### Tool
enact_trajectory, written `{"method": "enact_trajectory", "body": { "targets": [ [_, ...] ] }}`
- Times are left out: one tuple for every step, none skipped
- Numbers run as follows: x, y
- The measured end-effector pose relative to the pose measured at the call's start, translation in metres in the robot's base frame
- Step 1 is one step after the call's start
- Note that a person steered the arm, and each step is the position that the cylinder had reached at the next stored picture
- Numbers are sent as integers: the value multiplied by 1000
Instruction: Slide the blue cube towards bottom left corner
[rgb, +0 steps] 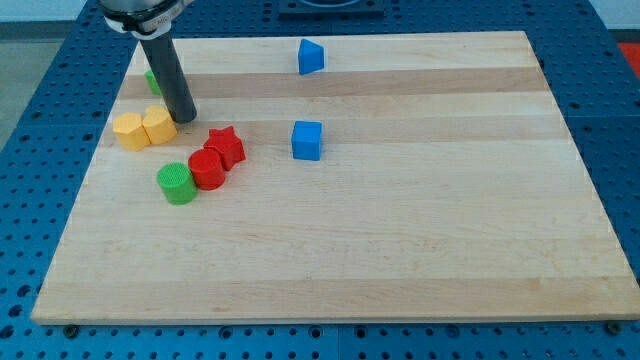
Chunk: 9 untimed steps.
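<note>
- Tool first: mine is a plain dark rod with nothing that opens or closes, and my tip (185, 117) rests on the counter (400, 260) near the view's upper left.
- My tip sits just beside the right-hand one of two yellow blocks (159, 125), at its upper right edge; whether it touches I cannot tell.
- A second yellow block (130, 131) touches the first on its left side.
- Behind the rod a green block (152, 81) peeks out, mostly hidden, so its shape is unclear.
- Below my tip a red star (226, 146), a red cylinder (207, 168) and a green cylinder (177, 183) lie in a touching diagonal row.
- Blue cube (307, 140) stands alone near the counter's middle, well to the right of my tip.
- Another blue block (311, 56), with a sloped top, sits near the top edge, above the cube.
</note>
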<state>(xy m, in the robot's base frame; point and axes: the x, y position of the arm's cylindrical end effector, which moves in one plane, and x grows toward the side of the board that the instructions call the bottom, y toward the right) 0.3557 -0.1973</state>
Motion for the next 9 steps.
{"method": "enact_trajectory", "body": {
  "targets": [
    [0, 0],
    [0, 17],
    [-1, 61],
    [-2, 125],
    [4, 148],
    [27, 151],
    [46, 151],
    [64, 153],
    [76, 199]
  ]
}}
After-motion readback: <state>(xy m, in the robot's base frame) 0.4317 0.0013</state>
